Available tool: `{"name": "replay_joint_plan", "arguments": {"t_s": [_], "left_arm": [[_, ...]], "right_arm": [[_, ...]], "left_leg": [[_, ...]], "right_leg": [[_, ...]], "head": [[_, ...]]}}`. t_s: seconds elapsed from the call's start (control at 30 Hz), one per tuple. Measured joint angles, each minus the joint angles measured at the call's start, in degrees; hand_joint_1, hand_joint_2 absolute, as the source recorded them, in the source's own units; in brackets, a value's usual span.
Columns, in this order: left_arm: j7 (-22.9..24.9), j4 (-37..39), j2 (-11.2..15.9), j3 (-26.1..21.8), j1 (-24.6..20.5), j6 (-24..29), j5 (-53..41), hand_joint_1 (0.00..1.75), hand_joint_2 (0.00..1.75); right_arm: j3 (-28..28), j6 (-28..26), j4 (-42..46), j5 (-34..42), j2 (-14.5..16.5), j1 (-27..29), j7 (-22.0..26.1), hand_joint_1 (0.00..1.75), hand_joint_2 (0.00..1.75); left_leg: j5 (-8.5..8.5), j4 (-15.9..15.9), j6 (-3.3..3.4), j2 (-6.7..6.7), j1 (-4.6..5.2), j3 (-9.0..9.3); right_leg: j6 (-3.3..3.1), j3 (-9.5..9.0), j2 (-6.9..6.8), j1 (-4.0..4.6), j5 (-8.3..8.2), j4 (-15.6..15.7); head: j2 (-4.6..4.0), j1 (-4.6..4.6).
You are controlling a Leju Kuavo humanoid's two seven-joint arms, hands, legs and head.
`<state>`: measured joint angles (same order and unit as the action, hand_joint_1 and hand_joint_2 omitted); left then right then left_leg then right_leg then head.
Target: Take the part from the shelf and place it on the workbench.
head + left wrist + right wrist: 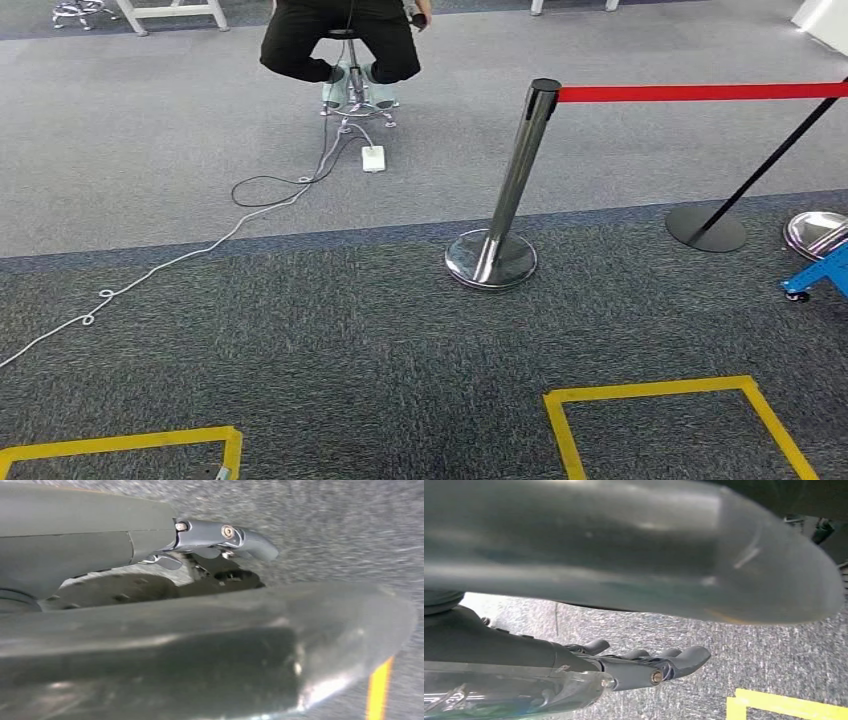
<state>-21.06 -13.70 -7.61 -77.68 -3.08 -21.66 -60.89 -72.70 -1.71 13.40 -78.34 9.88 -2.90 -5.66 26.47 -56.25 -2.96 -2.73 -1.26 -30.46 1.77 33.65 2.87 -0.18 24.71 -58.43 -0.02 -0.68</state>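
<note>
Left robot hand [220, 540] empty over carpet [325, 525] — right robot hand [649, 665] likewise, fingers extended

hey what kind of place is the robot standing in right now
Probably an indoor test or demo area. Grey carpet carries yellow taped floor boxes, a chrome stanchion holds a red barrier belt, and a person sits on a stool with a cable trailing over the floor.

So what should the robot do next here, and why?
Probably turn to find the shelf: the head view faces carpet, a stanchion and a seated person. The left robot hand and right robot hand hang over the floor holding nothing.
</note>
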Motion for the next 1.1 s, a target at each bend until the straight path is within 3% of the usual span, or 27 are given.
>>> {"name": "replay_joint_plan", "arguments": {"t_s": [0.1,0.17,0.27,0.3,0.37,0.4,0.47,0.5,0.57,0.6,0.67,0.73,0.77,0.8,0.83,0.87,0.93,1.0,1.07,1.1], "left_arm": [[0.60,0.01,0.01,0.01,0.04,-0.14,-0.11,0.00,0.00],[2.06,0.03,0.08,-0.02,0.08,-1.25,0.15,0.00,0.00],[4.70,0.07,0.20,-0.88,0.04,-1.67,2.08,0.00,0.00],[5.40,0.07,0.19,-1.22,0.02,-0.95,2.34,0.00,0.00],[6.24,0.07,0.21,-1.44,-0.08,-0.41,2.38,0.00,0.00],[6.62,0.07,0.24,-1.52,-0.10,-0.29,2.40,0.00,0.00],[7.23,0.07,0.29,-1.69,-0.07,-0.20,2.21,0.00,0.00],[7.43,0.07,0.32,-1.77,-0.08,0.07,1.87,0.00,0.00],[7.53,0.07,0.27,-1.80,-0.19,1.51,0.74,0.00,0.00],[7.46,0.07,0.22,-1.76,-0.29,2.68,0.16,0.00,0.00],[7.25,0.07,0.08,-1.66,-0.37,5.00,-0.58,0.00,0.00],[7.11,0.07,-0.05,-1.51,-0.22,6.92,-1.08,0.00,0.00],[7.10,0.07,-0.09,-1.42,-0.11,7.80,-1.39,0.00,0.00],[7.09,0.07,-0.11,-1.30,-0.03,8.60,-1.73,0.00,0.00],[7.09,0.07,-0.13,-1.14,0.02,9.35,-2.11,0.00,0.00],[7.09,0.07,-0.13,-0.95,0.01,9.99,-2.43,0.00,0.00],[7.09,0.07,-0.18,-0.56,-0.05,11.07,-3.04,0.00,0.00],[6.94,0.07,-0.35,-0.25,-0.18,12.21,-3.55,0.00,0.00],[6.50,0.07,-0.54,0.21,-0.38,13.53,-4.07,0.00,0.00],[6.26,0.07,-0.58,0.51,-0.50,14.14,-4.32,0.00,0.00]], "right_arm": [[-0.01,0.11,-0.01,-0.01,0.00,-0.03,0.00,0.00,0.00],[-0.02,0.49,-0.02,-0.07,-0.02,0.07,-0.01,0.00,0.00],[-0.04,1.04,-0.02,-0.18,-0.07,0.21,-0.12,0.00,0.00],[-0.05,1.05,-0.02,-0.17,-0.07,0.22,-0.20,0.00,0.00],[-0.06,1.06,-0.02,-0.19,-0.12,0.32,-0.32,0.00,0.00],[-0.07,1.08,-0.03,-0.19,-0.15,0.26,-0.34,0.00,0.00],[-0.07,1.18,-0.04,-0.19,-0.21,-0.06,-0.35,0.00,0.00],[-0.07,1.22,-0.04,-0.17,-0.23,-0.18,-0.36,0.00,0.00],[-0.07,1.26,-0.04,-0.13,-0.24,-0.15,-0.46,0.00,0.00],[-0.08,1.23,-0.04,-0.08,-0.25,-0.05,-0.55,0.00,0.00],[-0.10,1.09,-0.04,0.06,-0.26,-0.03,-0.68,0.00,0.00],[-0.11,0.96,-0.04,0.22,-0.26,-0.21,-0.76,0.00,0.00],[-0.11,0.92,-0.04,0.32,-0.26,-0.25,-0.80,0.00,0.00],[-0.13,0.90,-0.04,0.39,-0.26,-0.21,-0.87,0.00,0.00],[-0.16,0.88,-0.04,0.45,-0.26,-0.14,-0.93,0.00,0.00],[-0.24,0.85,-0.04,0.49,-0.26,-0.08,-0.98,0.00,0.00],[-0.38,0.76,-0.04,0.51,-0.25,-0.15,-1.05,0.00,0.00],[-0.45,0.61,-0.04,0.51,-0.25,-0.27,-1.17,0.00,0.00],[-0.51,0.46,-0.04,0.51,-0.25,-0.05,-1.39,0.00,0.00],[-0.56,0.40,-0.04,0.51,-0.25,0.14,-1.47,0.00,0.00]], "left_leg": [[0.00,-0.07,0.16,0.18,0.07,-0.09],[-0.08,-0.03,0.89,0.93,0.24,-0.15],[-0.21,0.20,2.60,4.25,0.67,-0.05],[-0.10,0.19,2.71,5.23,0.81,0.05],[0.16,0.17,2.52,6.30,0.83,0.44],[0.39,0.10,2.26,6.81,0.96,0.69],[0.80,-0.07,1.70,7.76,1.28,1.07],[0.92,-0.12,1.46,8.26,1.42,1.18],[1.10,-0.08,0.97,9.18,1.31,1.32],[1.56,-0.45,0.67,8.75,1.18,1.23],[4.07,-4.12,0.18,6.40,0.98,-0.44],[7.71,-11.83,0.17,4.07,0.94,-4.35],[8.69,-15.10,0.24,3.57,0.94,-6.17],[8.55,-16.66,0.33,3.29,0.94,-7.22],[7.26,-16.06,0.45,3.06,0.93,-7.23],[5.14,-13.43,0.55,2.66,0.88,-6.19],[1.28,-5.76,0.64,0.16,0.57,-2.82],[0.13,-1.28,0.76,-1.70,0.38,-0.92],[0.16,-0.75,1.34,-0.91,0.49,-0.81],[0.03,-0.63,1.76,-0.33,0.51,-0.78]], "right_leg": [[0.13,-0.05,0.14,-0.05,-0.10,0.13],[0.63,0.13,0.05,-0.24,-0.01,0.04],[1.65,6.52,-1.96,-0.43,6.41,-13.44],[1.73,7.95,-2.34,-0.42,7.59,-16.68],[1.58,4.76,-3.31,-0.40,4.17,-10.87],[1.53,2.57,-4.76,-0.27,2.56,-6.71],[0.91,-0.22,-6.58,-0.04,0.92,-1.43],[0.52,-0.46,-6.63,0.13,0.93,-0.72],[-0.33,-0.20,-5.16,0.20,0.79,-0.73],[-0.67,-0.11,-4.51,0.18,0.70,-0.67],[-1.29,-0.06,-3.20,0.01,0.47,-0.51],[-1.61,0.10,-1.74,0.00,0.38,-0.50],[-1.68,0.13,-0.92,0.01,0.36,-0.50],[-1.69,0.12,-0.05,0.01,0.34,-0.50],[-1.64,0.07,0.79,-0.01,0.31,-0.50],[-1.54,0.01,1.63,-0.07,0.26,-0.51],[-1.10,0.13,3.28,-0.14,0.16,-0.69],[-0.41,0.58,4.71,-0.15,-0.01,-0.72],[0.30,1.04,5.68,-0.28,-0.27,-0.36],[0.54,1.20,5.01,-0.32,-0.07,-0.48]], "head": [[0.00,-0.05],[0.00,-0.19],[0.00,-0.59],[0.00,-0.66],[0.00,-0.68],[0.00,-0.71],[0.00,-0.62],[0.00,-0.54],[0.00,-0.41],[0.00,-0.38],[0.00,-0.25],[0.00,-0.14],[0.00,-0.13],[0.00,-0.13],[0.00,-0.14],[0.00,-0.14],[0.00,-0.05],[0.00,0.06],[0.00,0.07],[0.00,0.04]]}}
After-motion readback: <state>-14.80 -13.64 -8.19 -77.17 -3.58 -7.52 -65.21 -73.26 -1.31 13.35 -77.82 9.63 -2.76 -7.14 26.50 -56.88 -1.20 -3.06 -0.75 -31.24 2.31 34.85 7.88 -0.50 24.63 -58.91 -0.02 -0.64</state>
